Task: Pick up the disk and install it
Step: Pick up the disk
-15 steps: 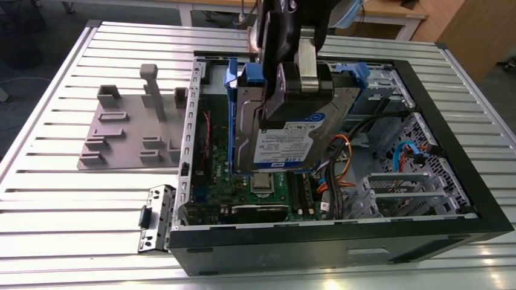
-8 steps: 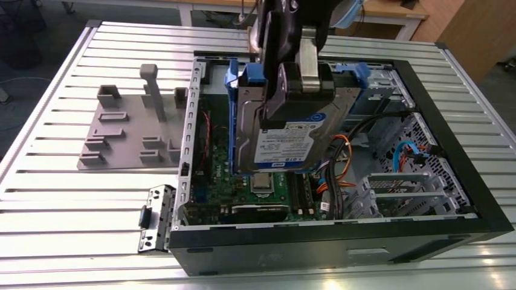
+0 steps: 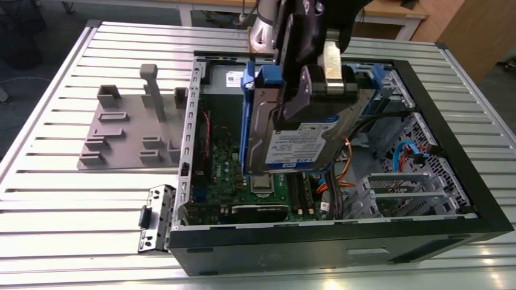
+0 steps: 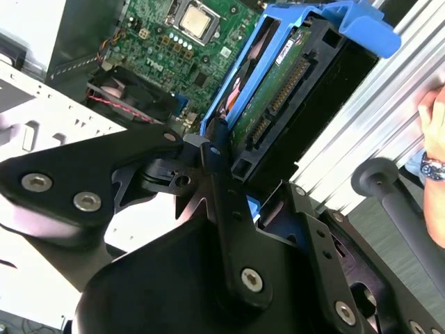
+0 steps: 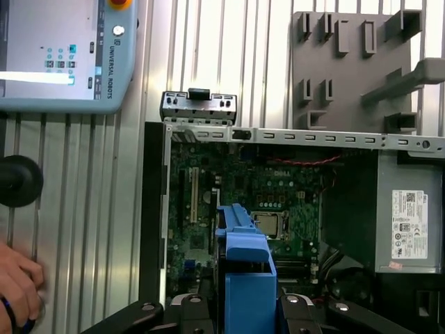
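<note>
The pick-up is judged done and the installing step is in hand. The disk [image 3: 296, 136] is held clear of the table [image 3: 72, 211], over the middle of the open case [image 3: 451, 232]. It hangs above the motherboard [image 5: 278, 195] and apparently touches nothing below.

The fingers [image 3: 332, 66] are closed on the disk's two flat faces, and its blue carrier juts beyond the gripper [image 4: 233, 170] in both wrist views. What is left of the task calls, by this reading, for the carrier to be squared with its bay and slid in without snagging the orange and blue cables [image 3: 348, 172]. Which bay is meant cannot be told with certainty. The blue-framed one at the case's far end seems likely.

The arm is seen coming down from the top of the exterior view. The gripper is pointed downward and the disk is carried on edge, somewhat tilted, with its label turned to that camera. A person's hand [image 5: 17, 282] rests on the table beside the case.
</note>
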Robot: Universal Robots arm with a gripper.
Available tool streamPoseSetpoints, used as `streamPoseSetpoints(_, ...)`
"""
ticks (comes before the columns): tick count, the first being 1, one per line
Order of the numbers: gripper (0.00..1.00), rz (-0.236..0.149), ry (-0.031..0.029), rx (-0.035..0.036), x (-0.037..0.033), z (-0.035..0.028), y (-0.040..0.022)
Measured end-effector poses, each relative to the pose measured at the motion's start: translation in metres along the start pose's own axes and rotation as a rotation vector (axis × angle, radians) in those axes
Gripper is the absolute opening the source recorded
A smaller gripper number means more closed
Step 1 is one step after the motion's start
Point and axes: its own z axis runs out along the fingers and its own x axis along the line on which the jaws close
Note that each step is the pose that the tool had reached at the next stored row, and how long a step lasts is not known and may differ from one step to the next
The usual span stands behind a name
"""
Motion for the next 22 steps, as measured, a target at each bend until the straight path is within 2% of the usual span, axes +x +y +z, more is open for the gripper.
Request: streamPoseSetpoints(22, 0.36, 0.000, 0.0000, -0.0005, 0.0122, -0.0009, -0.0317)
